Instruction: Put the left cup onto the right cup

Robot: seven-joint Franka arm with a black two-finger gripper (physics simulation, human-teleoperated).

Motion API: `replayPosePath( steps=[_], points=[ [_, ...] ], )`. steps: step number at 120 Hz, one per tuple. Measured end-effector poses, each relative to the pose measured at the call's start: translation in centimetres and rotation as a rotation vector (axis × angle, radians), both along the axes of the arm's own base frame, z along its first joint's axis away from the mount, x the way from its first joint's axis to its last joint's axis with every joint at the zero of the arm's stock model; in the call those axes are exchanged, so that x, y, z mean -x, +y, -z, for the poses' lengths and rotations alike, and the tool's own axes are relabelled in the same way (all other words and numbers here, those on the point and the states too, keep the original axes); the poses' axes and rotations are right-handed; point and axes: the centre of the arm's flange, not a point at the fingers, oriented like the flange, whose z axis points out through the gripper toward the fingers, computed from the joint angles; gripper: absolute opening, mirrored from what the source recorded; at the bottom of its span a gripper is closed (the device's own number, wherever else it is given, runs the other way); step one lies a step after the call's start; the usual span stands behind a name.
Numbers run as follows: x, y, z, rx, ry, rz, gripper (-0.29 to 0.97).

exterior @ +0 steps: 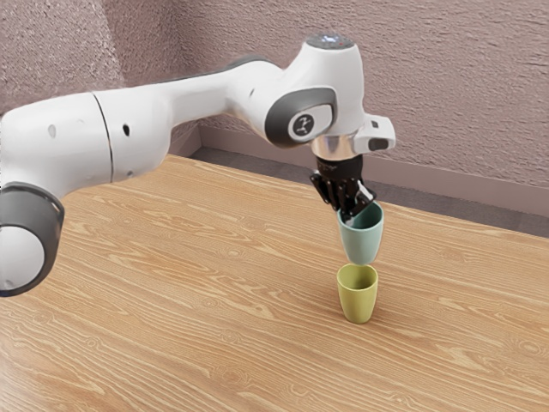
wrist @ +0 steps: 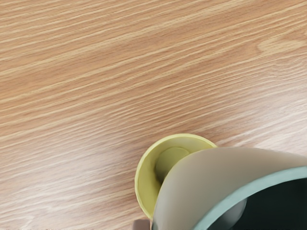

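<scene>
Gripper sits right of centre in the exterior view, its black fingers pinching the rim of the teal cup, which hangs in the air mouth up and slightly tilted. Just under its base the yellow cup stands upright on the wooden table. In the wrist view the teal cup covers part of the open mouth of the yellow cup
</scene>
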Motion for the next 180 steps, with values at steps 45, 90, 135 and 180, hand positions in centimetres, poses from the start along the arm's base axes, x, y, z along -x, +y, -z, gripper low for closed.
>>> replayPosePath(
  steps=[45,90,135,180],
  points=[
    [-0.2,1.2,1.5,-0.017,0.025,-0.015,-0.1],
    [-0.3,1.2,2.8,-0.019,0.038,-0.017,-0.1],
    [-0.4,0.9,4.6,-0.016,0.048,-0.015,-0.1],
    [-0.6,0.9,4.8,-0.011,0.042,-0.015,-0.1]
  ],
)
